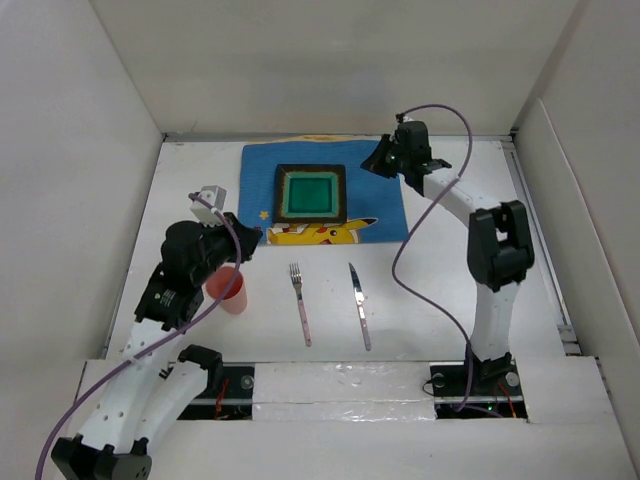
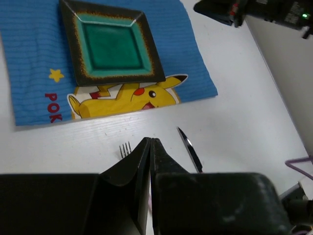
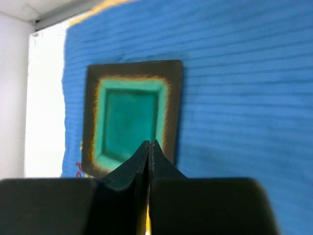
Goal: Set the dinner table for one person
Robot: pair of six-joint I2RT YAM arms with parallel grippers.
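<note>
The white dinner table (image 1: 440,300) holds a blue cartoon placemat (image 1: 260,170) at the back centre, with a square green plate (image 1: 311,193) with a dark rim on it. A fork (image 1: 300,305) and a knife (image 1: 359,303) lie side by side on the bare table in front of the mat. A pink cup (image 1: 232,290) stands left of the fork, partly hidden by my left arm. My left gripper (image 1: 256,234) is shut and empty above the mat's near left corner. My right gripper (image 1: 374,162) is shut and empty over the mat's right edge.
White walls (image 1: 110,150) enclose the table on the left, back and right. The left wrist view shows the plate (image 2: 112,46), fork tines (image 2: 125,149), knife blade (image 2: 190,149) and right arm (image 2: 254,10). The right wrist view shows the plate (image 3: 129,115) on the mat (image 3: 244,98).
</note>
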